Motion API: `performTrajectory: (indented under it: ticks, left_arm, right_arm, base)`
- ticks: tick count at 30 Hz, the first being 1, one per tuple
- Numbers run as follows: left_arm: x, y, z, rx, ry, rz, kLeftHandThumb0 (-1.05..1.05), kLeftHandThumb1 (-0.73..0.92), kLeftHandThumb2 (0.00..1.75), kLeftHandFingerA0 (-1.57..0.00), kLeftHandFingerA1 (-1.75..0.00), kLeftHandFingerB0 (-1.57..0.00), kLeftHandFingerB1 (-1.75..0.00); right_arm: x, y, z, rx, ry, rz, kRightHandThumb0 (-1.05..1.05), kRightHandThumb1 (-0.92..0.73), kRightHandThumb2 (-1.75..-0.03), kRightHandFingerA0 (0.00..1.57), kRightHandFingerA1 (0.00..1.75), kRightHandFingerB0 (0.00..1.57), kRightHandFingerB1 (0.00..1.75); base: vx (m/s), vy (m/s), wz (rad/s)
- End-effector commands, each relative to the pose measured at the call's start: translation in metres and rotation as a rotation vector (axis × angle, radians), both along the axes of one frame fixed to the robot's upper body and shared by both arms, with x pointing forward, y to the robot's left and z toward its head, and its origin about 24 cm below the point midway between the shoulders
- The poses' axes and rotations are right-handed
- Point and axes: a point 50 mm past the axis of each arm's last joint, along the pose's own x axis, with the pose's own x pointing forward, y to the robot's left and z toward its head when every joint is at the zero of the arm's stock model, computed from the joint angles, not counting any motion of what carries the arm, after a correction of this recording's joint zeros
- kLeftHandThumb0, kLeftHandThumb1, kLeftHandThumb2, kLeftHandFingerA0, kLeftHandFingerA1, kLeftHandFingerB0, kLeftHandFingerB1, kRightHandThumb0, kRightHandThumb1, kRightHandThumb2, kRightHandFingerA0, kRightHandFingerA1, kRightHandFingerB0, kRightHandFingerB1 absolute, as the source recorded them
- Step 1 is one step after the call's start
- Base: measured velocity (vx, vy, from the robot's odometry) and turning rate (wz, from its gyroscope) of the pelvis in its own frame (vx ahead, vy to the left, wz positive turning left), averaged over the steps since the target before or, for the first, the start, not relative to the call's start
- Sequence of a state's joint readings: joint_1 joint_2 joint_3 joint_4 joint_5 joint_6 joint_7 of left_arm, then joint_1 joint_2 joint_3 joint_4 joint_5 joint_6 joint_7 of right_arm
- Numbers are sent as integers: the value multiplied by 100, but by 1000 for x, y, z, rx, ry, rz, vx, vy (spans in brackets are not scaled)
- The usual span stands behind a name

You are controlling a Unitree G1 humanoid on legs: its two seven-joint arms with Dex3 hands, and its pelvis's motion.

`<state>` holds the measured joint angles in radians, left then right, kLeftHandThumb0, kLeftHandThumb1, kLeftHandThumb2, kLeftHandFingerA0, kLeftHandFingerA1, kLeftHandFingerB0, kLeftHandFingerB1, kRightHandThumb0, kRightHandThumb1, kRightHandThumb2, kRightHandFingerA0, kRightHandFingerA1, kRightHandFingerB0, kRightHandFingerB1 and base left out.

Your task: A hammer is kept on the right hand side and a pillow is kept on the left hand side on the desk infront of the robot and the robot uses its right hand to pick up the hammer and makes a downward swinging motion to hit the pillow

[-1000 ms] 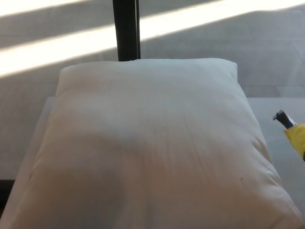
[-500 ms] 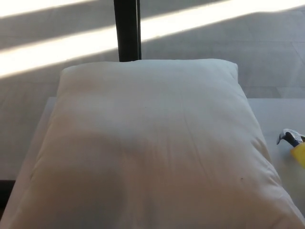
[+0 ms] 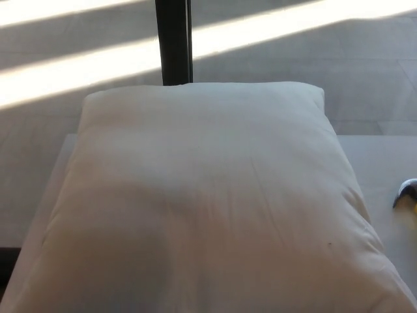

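Pillow (image 3: 202, 202): white, lying flat, covering most of the pale tabletop (image 3: 378, 163). Hammer (image 3: 408, 194): right of the pillow, only its metal head and a yellow sliver visible (cut by the edge). Neither hand visible. Behind the pillow: dark post (image 3: 173, 40), sunlit floor (image 3: 78, 65).

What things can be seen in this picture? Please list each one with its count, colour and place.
pillow: one, white, lying flat on the desk and filling most of the view
hammer: one, only a small part with a metal head and a bit of yellow shows, at the right edge, beside the pillow
desk: one, pale white, bare strips showing on the left and right of the pillow
post: one, black, upright behind the pillow
floor: grey, with bright bands of sunlight, behind the desk
robot's hands: neither one is in view
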<state>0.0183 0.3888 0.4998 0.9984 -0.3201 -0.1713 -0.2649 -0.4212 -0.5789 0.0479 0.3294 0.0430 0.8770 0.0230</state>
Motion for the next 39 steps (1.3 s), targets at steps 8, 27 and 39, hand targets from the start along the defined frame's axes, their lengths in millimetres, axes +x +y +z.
performTrajectory:
  ticks: [8,27,39]
  left_arm:
    - [-12,11,5,12,-13,42,-58,62,60,-68,-44,-58,-41]
    - [-13,12,8,18,-25,49,-60,61,59,-67,-45,-58,-42]
    - [-16,12,3,-3,-16,83,-58,60,59,-69,-46,-60,-43]
  right_arm:
    - [-19,-17,18,183,-29,517,-101,-77,-62,0,0,0,0]
    - [-128,-158,56,484,-1024,-499,-80,-76,-64,6,32,16,26]
    - [-166,-167,-6,461,-999,-981,-82,-66,-95,0,15,2,13]
  base:
    - [0,0,0]
    - [0,0,0]
    - [0,0,0]
